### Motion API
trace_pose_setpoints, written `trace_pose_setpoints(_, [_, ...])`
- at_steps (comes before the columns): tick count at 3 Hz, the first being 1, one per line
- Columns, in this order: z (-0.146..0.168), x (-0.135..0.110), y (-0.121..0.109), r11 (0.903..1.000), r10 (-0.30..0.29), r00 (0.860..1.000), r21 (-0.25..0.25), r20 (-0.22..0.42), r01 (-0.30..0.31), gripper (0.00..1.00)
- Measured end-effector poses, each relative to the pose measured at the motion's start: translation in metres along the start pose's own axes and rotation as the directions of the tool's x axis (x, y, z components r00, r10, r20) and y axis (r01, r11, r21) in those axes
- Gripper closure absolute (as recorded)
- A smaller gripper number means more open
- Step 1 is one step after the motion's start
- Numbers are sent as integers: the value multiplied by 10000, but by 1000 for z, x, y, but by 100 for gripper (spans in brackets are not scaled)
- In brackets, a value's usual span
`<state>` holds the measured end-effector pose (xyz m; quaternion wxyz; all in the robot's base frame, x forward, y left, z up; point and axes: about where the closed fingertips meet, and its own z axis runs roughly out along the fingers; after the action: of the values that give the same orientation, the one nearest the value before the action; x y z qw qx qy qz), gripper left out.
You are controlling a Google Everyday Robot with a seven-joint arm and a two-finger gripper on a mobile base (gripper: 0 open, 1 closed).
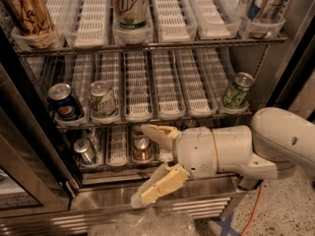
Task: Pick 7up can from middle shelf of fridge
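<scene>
The 7up can (pixel 103 100) stands upright at the front of the middle shelf (pixel 167 88), just beside a Pepsi can (pixel 64 103). It is probably rigid, smooth and cold-slick, so grip it mid-body across the sides. The pincer (pixel 142 166) gapes wide, lower down, near the fridge (pixel 98 198) base

Open fridge (pixel 103 198), seen from the front. On the middle shelf (pixel 165 113), the 7up can (pixel 102 99) stands upright just right of a blue Pepsi can (pixel 64 102). A darker green can (pixel 236 90) sits at the far right. Lower down, the white arm's (pixel 285 141) end effector (pixel 139 165) points left in front of the bottom shelf (pixel 117 154), cream fingers (pixel 160 134) spread wide, holding nothing.
</scene>
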<state>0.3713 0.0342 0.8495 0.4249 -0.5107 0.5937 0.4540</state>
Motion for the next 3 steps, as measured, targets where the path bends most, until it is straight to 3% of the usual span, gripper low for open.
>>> trace_pose_setpoints(1, [11, -2, -5, 9985, -110, 9994, 543, 341, 91, 0])
trace_pose_setpoints(2, [27, 5, -17, 9863, 21, 9885, 1627, 1514, -270, 0])
trace_pose_setpoints(3, [45, -18, -23, 9782, -428, 9800, 2075, 1945, 15, 0])
